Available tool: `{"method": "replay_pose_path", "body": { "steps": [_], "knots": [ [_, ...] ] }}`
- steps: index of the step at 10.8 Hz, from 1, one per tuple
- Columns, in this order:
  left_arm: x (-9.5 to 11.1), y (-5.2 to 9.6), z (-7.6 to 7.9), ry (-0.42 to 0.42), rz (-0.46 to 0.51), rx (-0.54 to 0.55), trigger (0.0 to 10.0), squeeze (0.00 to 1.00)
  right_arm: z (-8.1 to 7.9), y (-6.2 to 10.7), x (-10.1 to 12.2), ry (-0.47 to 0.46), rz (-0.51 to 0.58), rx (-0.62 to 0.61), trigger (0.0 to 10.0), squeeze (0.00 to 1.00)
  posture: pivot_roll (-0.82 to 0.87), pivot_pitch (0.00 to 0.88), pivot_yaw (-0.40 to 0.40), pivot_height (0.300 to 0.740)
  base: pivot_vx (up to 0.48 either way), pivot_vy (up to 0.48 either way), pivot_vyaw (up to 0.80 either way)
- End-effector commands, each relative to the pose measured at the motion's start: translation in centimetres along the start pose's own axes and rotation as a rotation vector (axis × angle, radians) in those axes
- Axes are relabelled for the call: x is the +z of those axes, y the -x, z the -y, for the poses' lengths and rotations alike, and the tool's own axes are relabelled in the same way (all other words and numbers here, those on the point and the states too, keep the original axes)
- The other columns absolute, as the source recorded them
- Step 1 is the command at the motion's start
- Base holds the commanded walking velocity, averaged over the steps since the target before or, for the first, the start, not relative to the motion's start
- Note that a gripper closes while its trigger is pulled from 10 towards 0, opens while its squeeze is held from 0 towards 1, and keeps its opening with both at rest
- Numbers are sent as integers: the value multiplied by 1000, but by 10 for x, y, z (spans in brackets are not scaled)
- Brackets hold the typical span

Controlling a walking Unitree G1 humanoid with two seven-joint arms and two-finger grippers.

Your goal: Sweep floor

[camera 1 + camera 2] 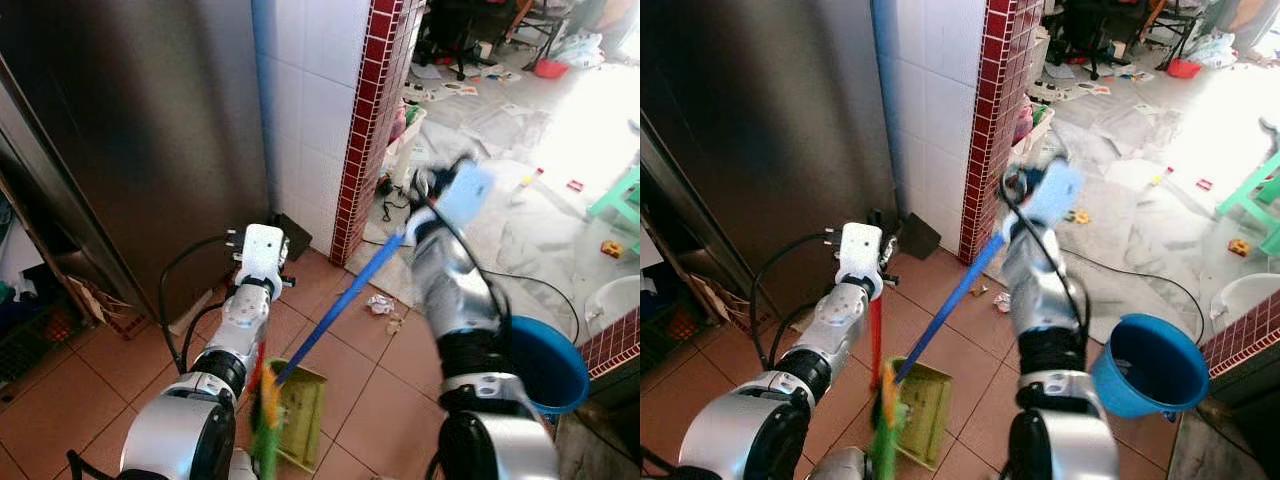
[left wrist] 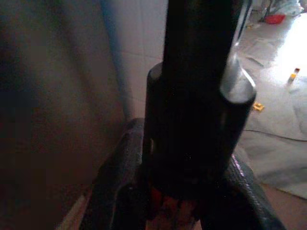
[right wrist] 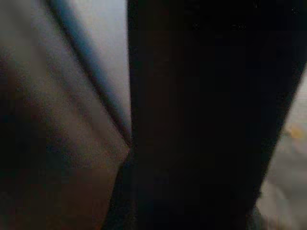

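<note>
My left gripper (image 1: pixel 262 258) is out in front, low, near the steel cabinet. In the left wrist view its black fingers (image 2: pixel 120 187) are shut around a dark pole with red at its base. This is the red handle of the green dustpan on the tiles. My right gripper (image 1: pixel 432 192), blurred, holds the top of a blue broom handle (image 1: pixel 340 305) that slants down to orange and green bristles. Crumpled paper scraps (image 1: pixel 380 303) lie beyond the pan.
A steel cabinet (image 1: pixel 130 130) and a white-tiled wall with a red tiled edge (image 1: pixel 365 130) stand ahead. A blue bucket (image 1: pixel 548 368) sits by my right side. Cables (image 1: pixel 175 290), litter, a green stool (image 1: pixel 620 195) and a white basin (image 1: pixel 615 300) are around.
</note>
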State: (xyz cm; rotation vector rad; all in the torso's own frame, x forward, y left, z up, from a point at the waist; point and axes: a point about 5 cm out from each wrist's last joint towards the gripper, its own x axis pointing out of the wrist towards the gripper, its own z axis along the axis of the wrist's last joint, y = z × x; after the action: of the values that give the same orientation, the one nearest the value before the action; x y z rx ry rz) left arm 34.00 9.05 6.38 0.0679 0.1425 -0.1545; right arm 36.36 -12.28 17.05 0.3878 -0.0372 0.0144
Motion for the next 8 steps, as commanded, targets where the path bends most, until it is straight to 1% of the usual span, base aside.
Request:
{"method": "replay_pose_path", "body": {
  "steps": [1, 2, 3, 4, 5, 6, 8],
  "knots": [
    [1, -1, 8, 92, -3, -24, 10000, 0, -31, -2, 44, 53, 191, 189, 10000, 0, -120, 0, -17, 740, 0, 0, 0],
    [10, -2, 7, 85, 50, -33, 10000, 0, -36, 0, 56, 149, 260, 250, 10000, 0, -114, 0, -17, 740, 0, 0, 0],
    [18, -3, 2, 82, 103, -17, 10000, 0, -32, 1, 62, 266, 320, 264, 10000, 0, -113, 0, -17, 740, 0, 0, 0],
    [24, 0, -3, 81, 153, -11, 10000, 0, -19, 3, 62, 341, 336, 231, 10000, 0, -87, 0, -22, 740, 0, 0, 0],
    [27, 4, -7, 64, 194, -16, 10000, 0, -8, 6, 59, 380, 332, 206, 10000, 0, -77, 0, -22, 740, 0, 0, 0],
    [30, 12, -13, 54, 237, -19, 10000, 0, 3, 9, 56, 431, 340, 165, 10000, 0, -63, 0, -20, 740, 0, 0, 0],
    [38, 37, -23, 31, 294, -26, 10000, 0, 19, 16, 46, 518, 345, 100, 10000, 0, -55, 0, -12, 740, 0, 0, 0]
  ]
}}
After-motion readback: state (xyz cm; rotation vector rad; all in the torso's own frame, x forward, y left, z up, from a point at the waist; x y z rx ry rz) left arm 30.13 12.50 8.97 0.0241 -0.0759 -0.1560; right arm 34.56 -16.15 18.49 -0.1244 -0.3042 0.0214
